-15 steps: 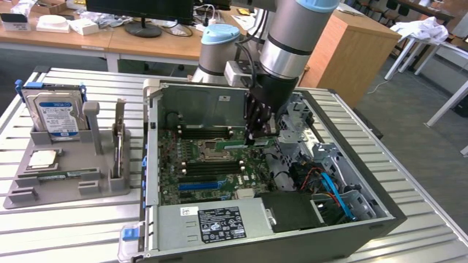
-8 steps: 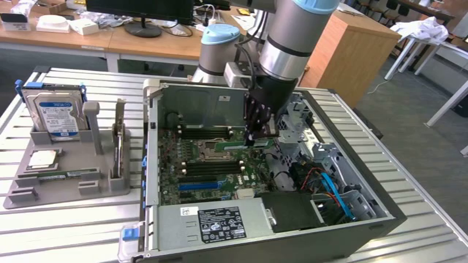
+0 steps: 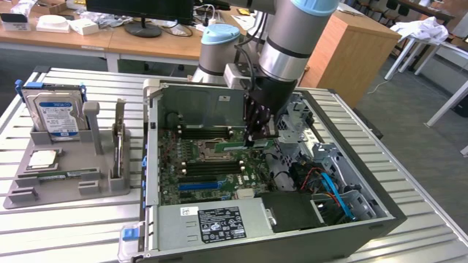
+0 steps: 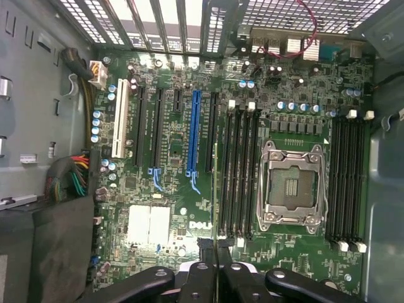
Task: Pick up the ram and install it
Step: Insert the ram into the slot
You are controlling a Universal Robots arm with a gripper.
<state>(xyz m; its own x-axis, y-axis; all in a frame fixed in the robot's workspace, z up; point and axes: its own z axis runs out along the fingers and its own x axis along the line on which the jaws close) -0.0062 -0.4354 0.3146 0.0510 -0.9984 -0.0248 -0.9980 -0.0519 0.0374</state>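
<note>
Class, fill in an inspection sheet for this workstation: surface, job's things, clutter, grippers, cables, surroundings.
Surface: slatted metal table carrying an open computer case and a grey holder.
Job's things: ram held inside the case, over the motherboard near its memory slots.
Clutter: holder carries a hard drive, processor chip, upright card and another green stick.
Grippers: gripper lowered into the case, jaws shut on the ram.
Cables: blue cable; coloured wire bundle.
Surroundings: desk, wooden cabinet.
</note>
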